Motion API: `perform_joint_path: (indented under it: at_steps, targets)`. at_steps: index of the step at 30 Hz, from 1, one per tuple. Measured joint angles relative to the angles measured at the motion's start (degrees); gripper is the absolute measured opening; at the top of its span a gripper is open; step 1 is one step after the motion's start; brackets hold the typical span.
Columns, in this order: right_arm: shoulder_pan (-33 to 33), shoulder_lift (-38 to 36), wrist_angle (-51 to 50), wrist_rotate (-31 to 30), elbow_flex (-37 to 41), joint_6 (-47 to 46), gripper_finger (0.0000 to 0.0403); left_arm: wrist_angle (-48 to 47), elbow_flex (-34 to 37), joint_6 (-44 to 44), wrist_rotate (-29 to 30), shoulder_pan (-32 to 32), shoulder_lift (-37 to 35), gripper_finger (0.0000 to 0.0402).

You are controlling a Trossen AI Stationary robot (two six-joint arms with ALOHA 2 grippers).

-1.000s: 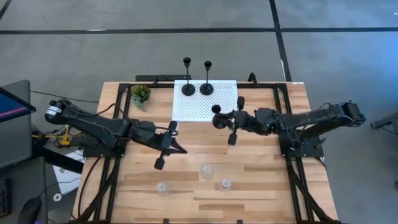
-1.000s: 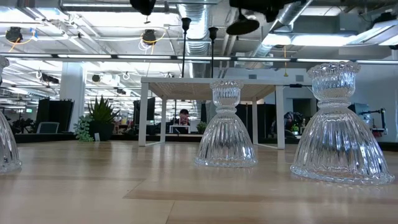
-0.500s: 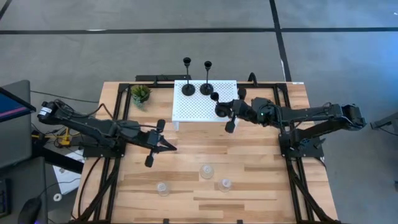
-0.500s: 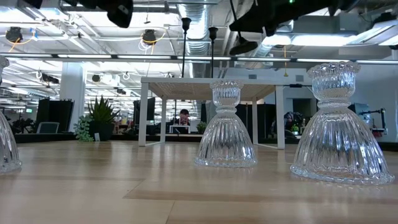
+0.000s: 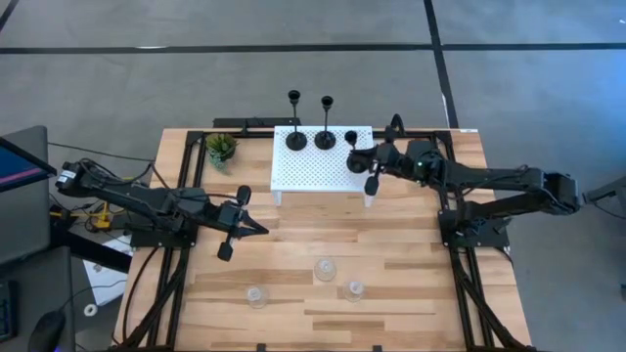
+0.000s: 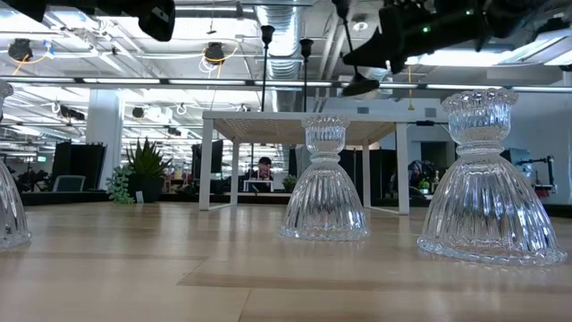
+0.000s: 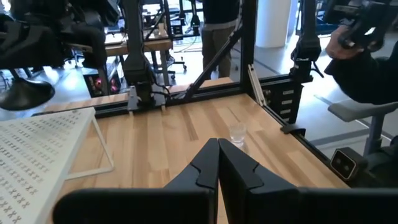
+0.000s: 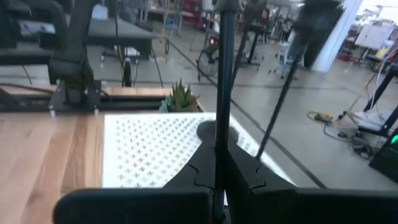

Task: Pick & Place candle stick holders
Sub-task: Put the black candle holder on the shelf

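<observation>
Right hand with black holder over rack right edge.

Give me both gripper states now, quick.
Left gripper: closed, empty, over bare table.
Right gripper: closed on a black candle holder, over the white rack.

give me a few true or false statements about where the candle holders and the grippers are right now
1. Two black candle stick holders stand on the white rack. True.
2. The right gripper is empty. False: it is shut on a third black holder, carried over the rack.
3. The three glass holders sit on the rack. False: they stand on the wooden table, nearer its front edge.
4. The left gripper is shut and holds nothing. True.
5. The potted plant is right of the rack. False: it is to its left.
</observation>
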State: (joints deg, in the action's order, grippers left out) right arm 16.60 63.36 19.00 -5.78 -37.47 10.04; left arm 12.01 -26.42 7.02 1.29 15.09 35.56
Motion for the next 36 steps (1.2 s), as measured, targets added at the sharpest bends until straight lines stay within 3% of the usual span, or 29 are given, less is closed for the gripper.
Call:
perform_joint_path:
  at_steps: [8,14,28,36]
  targets:
    - [8.8,-3.1,5.6,10.4,3.9,-1.5,0.0,0.6,0.0,0.1,0.0,0.0,0.1,0.0008]
    - [15.5,0.7,15.7,20.1,6.7,-6.2,0.0,0.9,0.0,0.1,0.0,0.0,0.1,0.0006]
    - [22.8,13.6,28.9,21.0,6.6,-10.1,0.0,1.4,0.0,0.2,2.7,-0.1,0.1,0.0006]
    - [23.6,18.7,30.5,21.0,5.0,-10.6,0.0,1.7,0.0,0.2,3.4,0.0,0.1,0.0009]
